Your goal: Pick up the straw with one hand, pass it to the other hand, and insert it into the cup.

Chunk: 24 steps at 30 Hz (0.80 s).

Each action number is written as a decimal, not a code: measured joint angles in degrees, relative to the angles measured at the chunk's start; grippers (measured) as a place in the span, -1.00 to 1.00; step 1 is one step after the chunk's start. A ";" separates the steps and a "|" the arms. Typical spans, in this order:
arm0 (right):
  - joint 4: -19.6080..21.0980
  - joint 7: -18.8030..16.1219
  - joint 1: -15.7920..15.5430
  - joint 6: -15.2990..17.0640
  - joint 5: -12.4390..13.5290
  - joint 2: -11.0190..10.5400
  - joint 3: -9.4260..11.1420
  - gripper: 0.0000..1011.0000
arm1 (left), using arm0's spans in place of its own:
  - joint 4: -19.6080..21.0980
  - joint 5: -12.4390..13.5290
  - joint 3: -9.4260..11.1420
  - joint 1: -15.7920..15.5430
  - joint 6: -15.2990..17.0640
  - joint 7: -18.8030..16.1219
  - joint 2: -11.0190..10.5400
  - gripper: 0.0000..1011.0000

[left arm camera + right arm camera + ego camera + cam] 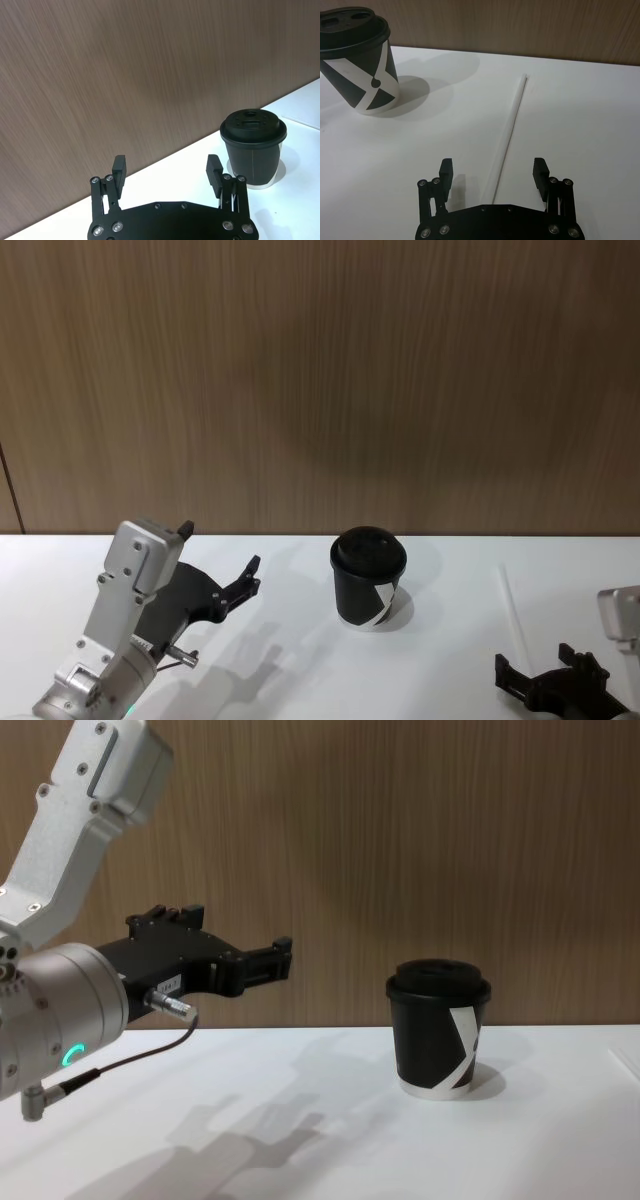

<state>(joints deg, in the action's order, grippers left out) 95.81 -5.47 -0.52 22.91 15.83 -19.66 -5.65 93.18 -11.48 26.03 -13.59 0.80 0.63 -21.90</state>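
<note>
The straw (514, 615) (511, 125) lies flat on the white table (440, 680), to the right of the cup (368, 578) (362, 65) and apart from it. It runs from near the back of the table toward the robot. Its near end reaches in between the fingers of the right gripper (535, 665) (492, 167), whose jaws are spread wide on either side and not closed on it. I cannot tell whether the fingers touch the table.

The cup stands upright near the middle of the table with its lid on.

The left gripper (222, 548) (166, 165) hangs above the table to the left of the cup, jaws wide apart and empty. A green ring (68, 1055) glows on its silver wrist. A wood-panelled wall (320, 390) stands behind the table.
</note>
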 joint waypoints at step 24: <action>-0.32 -0.09 0.95 3.72 0.36 1.94 0.49 0.98 | 0.00 0.00 0.00 0.00 0.00 0.00 0.00 0.98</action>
<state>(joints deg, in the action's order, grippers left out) 95.49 -5.56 0.43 26.63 16.19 -17.71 -5.16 93.18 -11.48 26.02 -13.59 0.79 0.63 -21.89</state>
